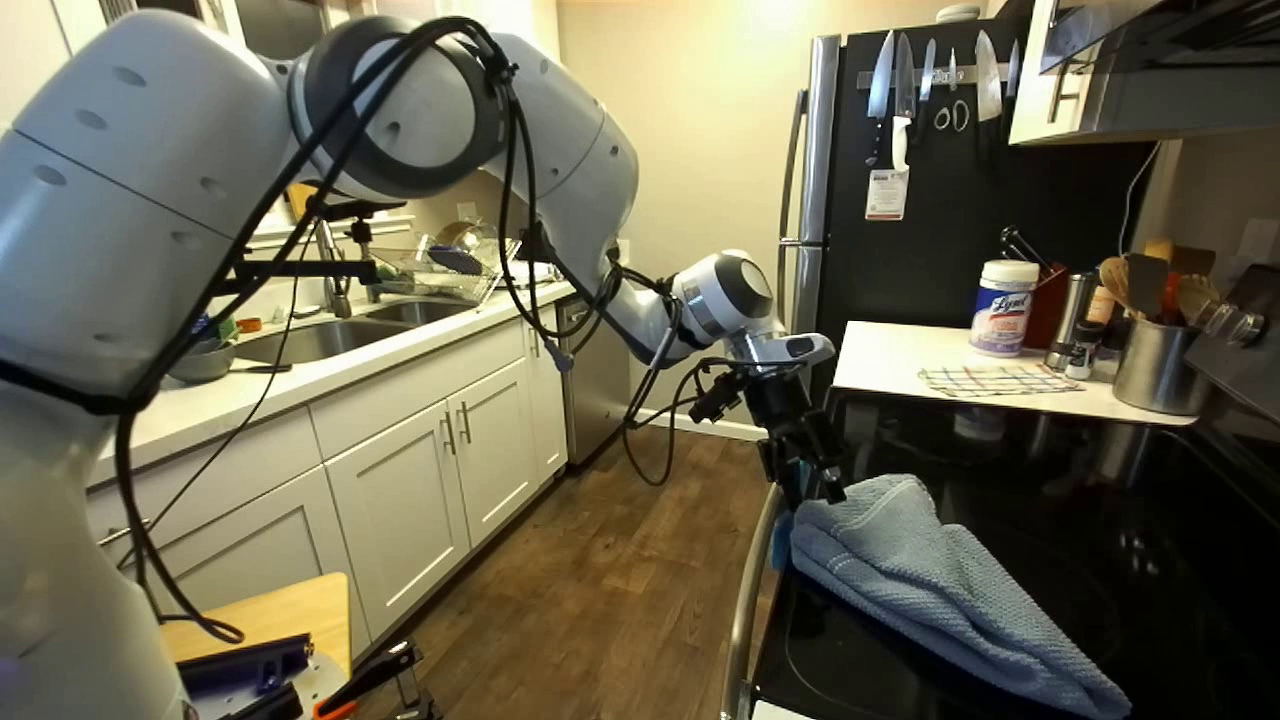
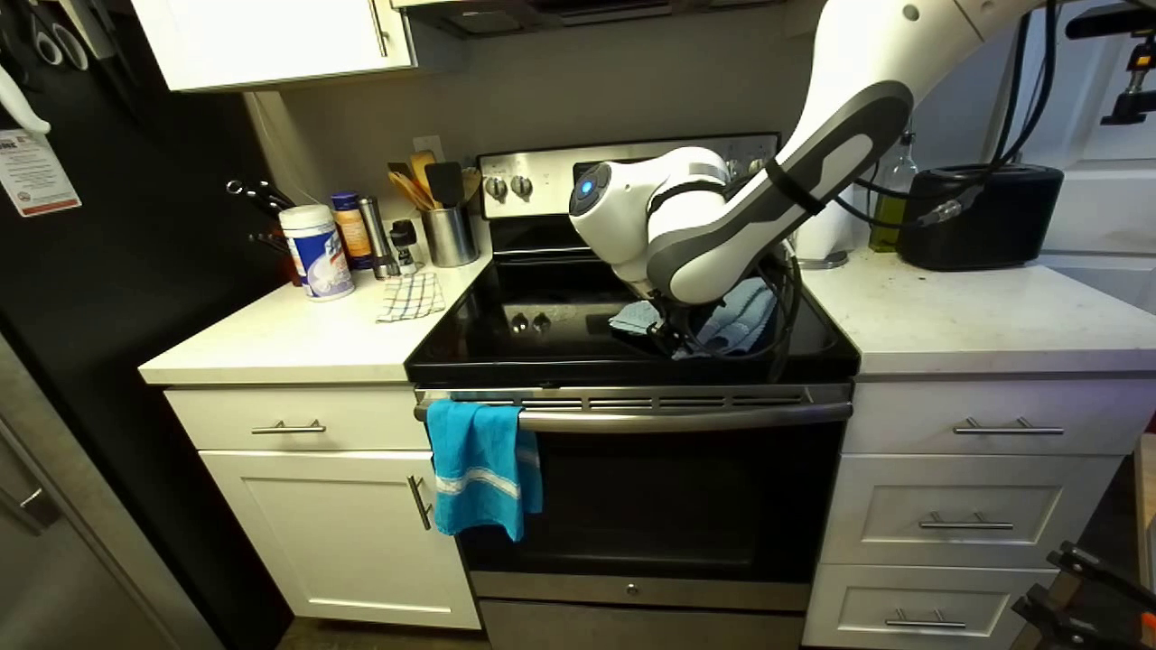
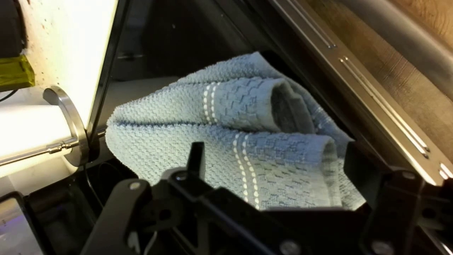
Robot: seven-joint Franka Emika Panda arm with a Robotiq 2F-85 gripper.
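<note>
Sink cabinets [image 1: 430,480]: white, well apart from the gripper [image 3: 272,150], across the wooden floor [image 1: 590,590] to its left in an exterior view.
Fridge [image 1: 960,250]: beyond the gripper and apart from it in an exterior view, its black side carrying knives [image 1: 988,80] that hang higher than the gripper.
Stove [image 2: 632,515]: directly under the gripper, with a black glass top; the steel oven handle [image 2: 686,419] runs along the front, lower than the gripper.
Robot arm [image 1: 560,130]: white and grey, coming down to the gripper from above in both exterior views.
Toaster [image 2: 980,217]: black, on the pale counter [image 2: 984,316] to the gripper's right in an exterior view, well apart.
Blue-grey towel [image 3: 226,141]: on the stove top just below the gripper, folded over itself, with paired rows of white stitches toward its hemmed end; part of it shows in the gap between the fingers [image 3: 196,159] in the wrist view. Whether a fingertip touches it, I cannot tell.
Turquoise towel [image 2: 479,469]: draped over the oven handle, lower than the gripper and to its left in an exterior view.
Gripper: black, pointing down at the towel near the stove's front edge, its two fingers spread wide, nothing clamped.
Utensil crock [image 2: 449,236]: steel, full of kitchen utensils [image 2: 445,185], left of the gripper and farther back.
Wipes tub [image 2: 318,257]: on the fridge-side counter [image 2: 280,343], farther left of the gripper than the crock.
Checked cloth [image 2: 413,298]: flat, left of the gripper, nearer than the tub.
</note>
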